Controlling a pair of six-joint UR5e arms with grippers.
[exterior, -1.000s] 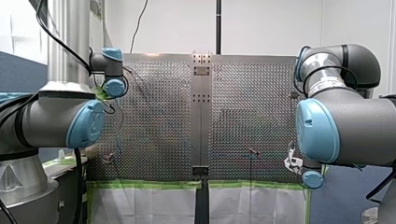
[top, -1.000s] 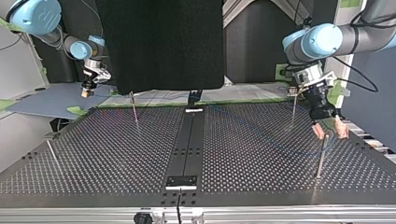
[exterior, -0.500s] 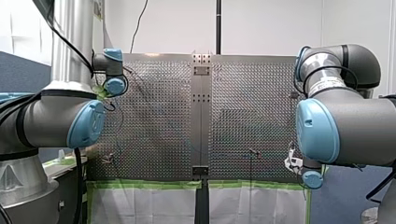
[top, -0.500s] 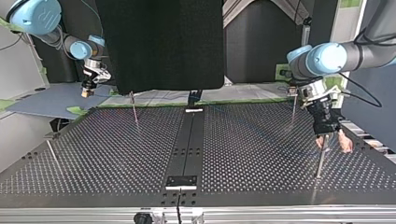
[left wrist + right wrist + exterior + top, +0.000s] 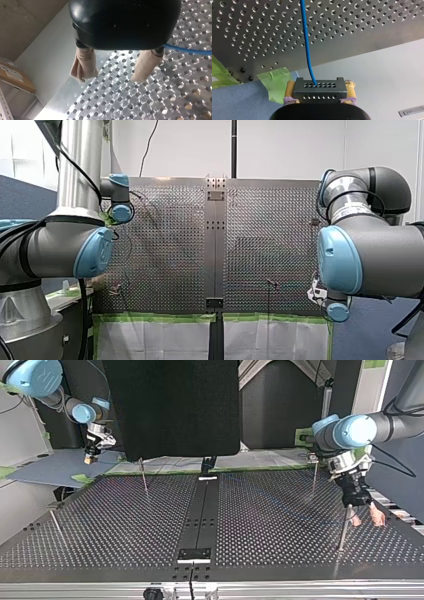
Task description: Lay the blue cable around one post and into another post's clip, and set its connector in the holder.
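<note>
My right jaws are clamped on the black connector (image 5: 319,86), with the blue cable (image 5: 307,45) running ahead over the table (image 5: 367,22). My left jaws are wide apart and empty, low by the post (image 5: 343,532) at the top view's right. Risk as I see it: they clip that post, or miss the cable near one pad (image 5: 146,65).

My left arm (image 5: 50,245) and my right arm (image 5: 385,255) were grey metal tubes with round light-blue joint caps (image 5: 341,261) and black bands. A black cable (image 5: 83,320) ran by my left arm, and a white printed label (image 5: 352,212) ringed that arm. My left gripper (image 5: 110,78) had a glossy black housing and beige cloth-wrapped fingers (image 5: 85,63). My right gripper (image 5: 320,86) had a black housing and yellowish pads (image 5: 350,87) with purple wrap lower down.
</note>
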